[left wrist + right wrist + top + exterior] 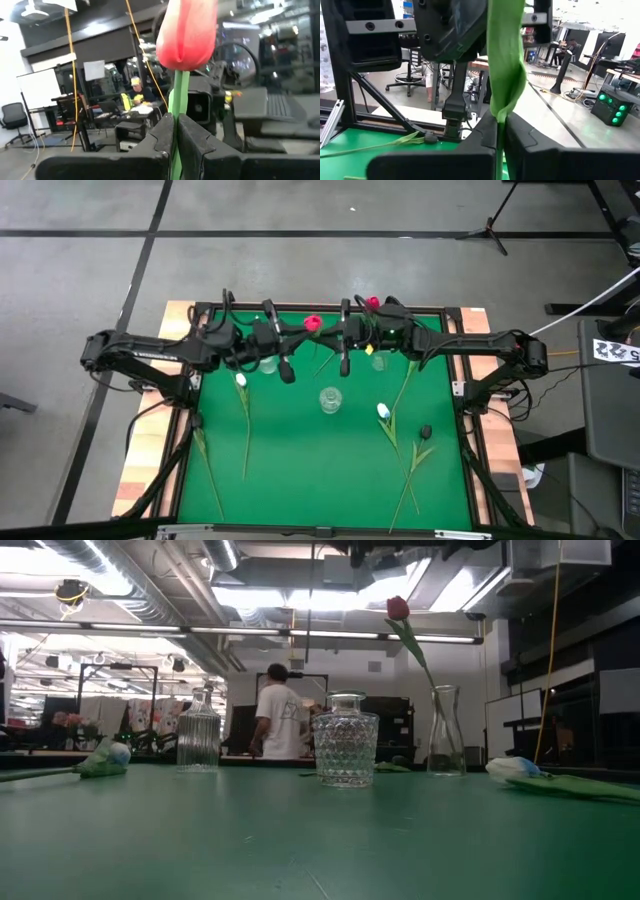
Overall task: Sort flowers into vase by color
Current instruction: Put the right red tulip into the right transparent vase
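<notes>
Two grippers, one red tulip (187, 32) — both clamped on its stem.

Left gripper (175, 131) pinches the smooth green stem just below the waxy bloom at twelve o'clock; right gripper (500, 131) nips its folded leaf (506, 65) — above the felt-green table (290, 480).

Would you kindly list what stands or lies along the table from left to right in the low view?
White tulip head → ribbed glass bottle → diamond-cut glass vase → slim glass carafe holding a red tulip → white tulip with leaves.
</notes>
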You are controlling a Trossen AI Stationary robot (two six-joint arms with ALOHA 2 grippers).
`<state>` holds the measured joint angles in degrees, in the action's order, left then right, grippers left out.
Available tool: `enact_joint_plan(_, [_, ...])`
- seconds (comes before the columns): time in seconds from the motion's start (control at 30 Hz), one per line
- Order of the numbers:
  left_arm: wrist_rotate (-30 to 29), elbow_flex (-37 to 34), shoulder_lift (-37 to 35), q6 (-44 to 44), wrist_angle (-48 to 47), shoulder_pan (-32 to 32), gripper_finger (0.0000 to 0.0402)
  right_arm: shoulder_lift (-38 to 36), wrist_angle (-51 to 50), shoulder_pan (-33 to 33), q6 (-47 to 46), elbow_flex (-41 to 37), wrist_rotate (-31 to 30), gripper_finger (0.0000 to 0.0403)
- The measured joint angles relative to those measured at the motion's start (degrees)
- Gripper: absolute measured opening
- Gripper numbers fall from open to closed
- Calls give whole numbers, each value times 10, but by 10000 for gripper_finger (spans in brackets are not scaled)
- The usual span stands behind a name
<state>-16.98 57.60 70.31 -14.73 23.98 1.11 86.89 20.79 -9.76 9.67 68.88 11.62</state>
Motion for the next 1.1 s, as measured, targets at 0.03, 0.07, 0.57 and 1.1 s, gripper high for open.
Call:
enact_joint_plan(0.03, [6, 0, -8, -1, -17, 2, 16, 0, -3, 0, 0, 0, 0, 10])
enact_joint_plan(0.07, [11, 0, -16, 1, -36, 4, 17, 0, -6, 0, 0, 0, 0, 8])
enact_joint_plan(0.57, [133, -1, -51, 161, -199, 61, 178, -28, -21, -15, 11, 0, 7, 8])
enact_joint_plan(1.1, [132, -1, -66, 165, -220, 61, 198, -354, -362, -53, 131, 1, -147, 27])
